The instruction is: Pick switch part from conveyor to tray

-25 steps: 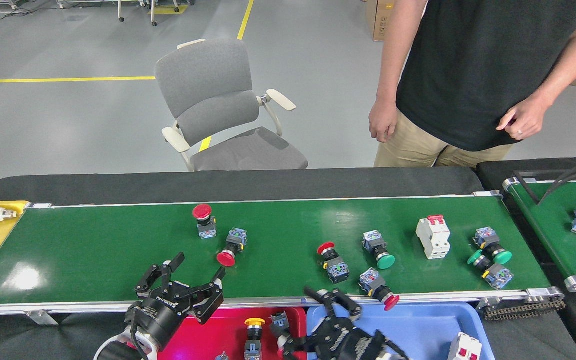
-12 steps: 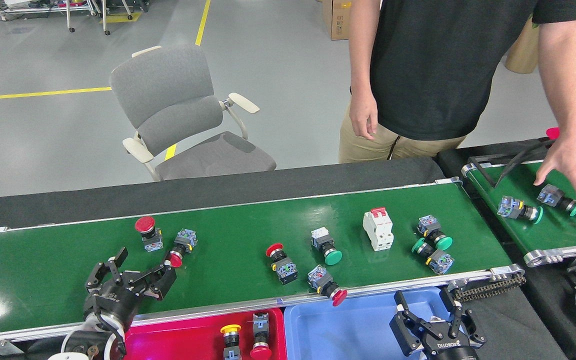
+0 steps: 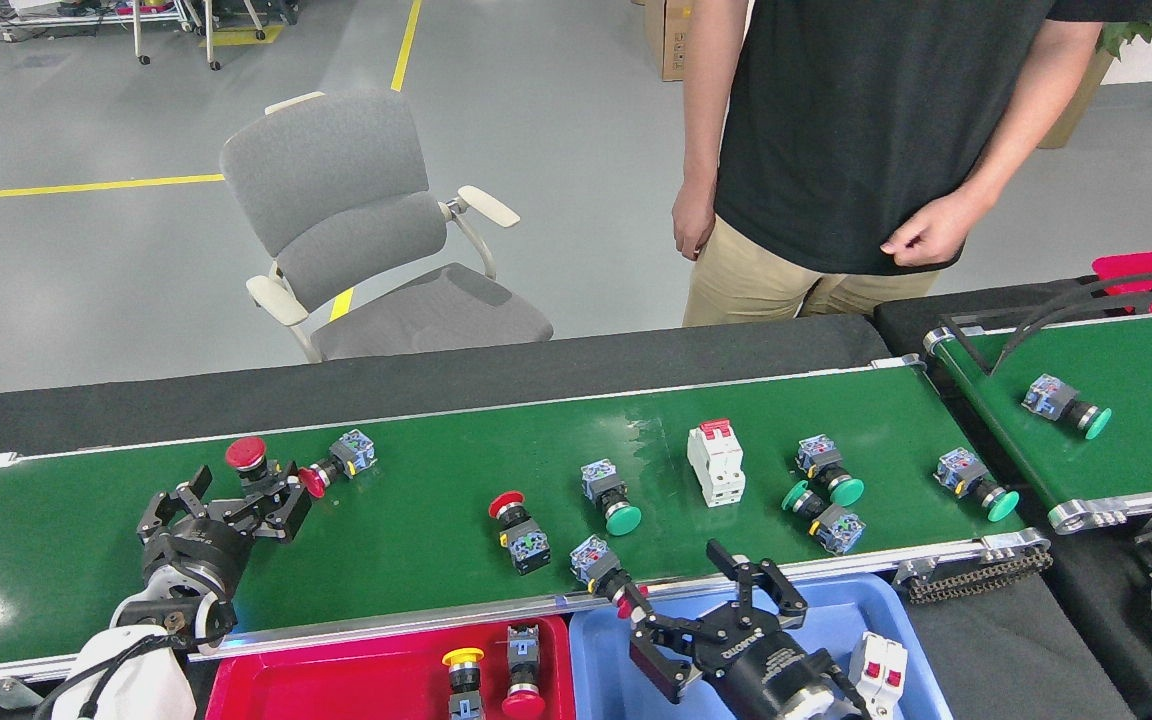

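The conveyor (image 3: 416,540) runs the width of the view, with bare belt at its left end and along the far rail. The left gripper (image 3: 226,500), fingers spread, hovers over the belt just before a red-capped switch part (image 3: 248,457); whether it touches is unclear. A second red-capped switch (image 3: 336,466) lies just right of it. The right gripper (image 3: 701,615), also spread, sits at the conveyor's near rail above the blue tray (image 3: 836,605), beside a switch at the rail (image 3: 604,572) that overhangs the edge. The red tray (image 3: 356,670) is cut off below. A person (image 3: 866,140) stands behind the conveyor.
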Tool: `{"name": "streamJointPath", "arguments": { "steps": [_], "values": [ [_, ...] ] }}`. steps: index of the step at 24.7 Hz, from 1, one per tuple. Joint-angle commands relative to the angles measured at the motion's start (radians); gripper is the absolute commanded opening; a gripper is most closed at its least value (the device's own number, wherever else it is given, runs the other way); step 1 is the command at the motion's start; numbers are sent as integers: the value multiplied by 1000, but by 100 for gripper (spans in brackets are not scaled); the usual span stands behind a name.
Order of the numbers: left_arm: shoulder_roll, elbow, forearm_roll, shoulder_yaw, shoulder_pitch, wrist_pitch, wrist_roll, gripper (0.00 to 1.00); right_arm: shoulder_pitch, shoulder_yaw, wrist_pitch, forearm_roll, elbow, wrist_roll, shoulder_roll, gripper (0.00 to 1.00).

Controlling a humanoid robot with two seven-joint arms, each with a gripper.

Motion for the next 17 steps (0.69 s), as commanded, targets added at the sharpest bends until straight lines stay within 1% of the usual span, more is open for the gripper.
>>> {"name": "streamJointPath", "arguments": {
  "steps": [1,2,3,4,5,6,7,8,9,11,12,13,15,16,17],
  "values": [
    [8,30,0,6,-33,28,30,61,-35,17,23,28,27,20,32,100],
    [8,40,0,6,-34,25,58,50,-53,24,37,46,53,21,52,100],
    [6,42,3,6,-34,22,78,42,-71,33,49,54,82,21,69,100],
    [2,42,6,5,-36,13,87,35,-88,44,66,57,116,21,86,100],
    [-1,36,9,6,-34,2,88,25,-114,69,92,57,160,20,94,98],
    [-4,31,9,6,-34,-15,88,21,-131,92,112,57,187,20,94,95],
    [-7,19,10,6,-33,-40,88,18,-144,112,127,57,197,18,94,89],
    [-12,-15,13,2,-25,-81,90,14,-150,122,144,54,200,18,94,79],
    [-15,-59,13,-2,-13,-136,90,14,-150,122,150,51,199,15,90,67],
    [-17,-190,13,-3,62,-302,90,14,-151,122,153,52,197,15,86,31],
    [-15,-276,13,-2,119,-403,90,14,-151,122,153,52,196,15,84,18],
    [-13,-359,15,5,181,-498,88,14,-150,122,150,51,196,15,84,10],
    [-9,-486,16,8,297,-644,85,16,-148,124,145,49,191,13,83,4],
    [-7,-544,16,8,362,-711,85,21,-142,124,144,49,180,13,83,3],
    [-9,-596,16,9,424,-767,85,28,-134,127,142,49,157,7,81,3]
  ]
}}
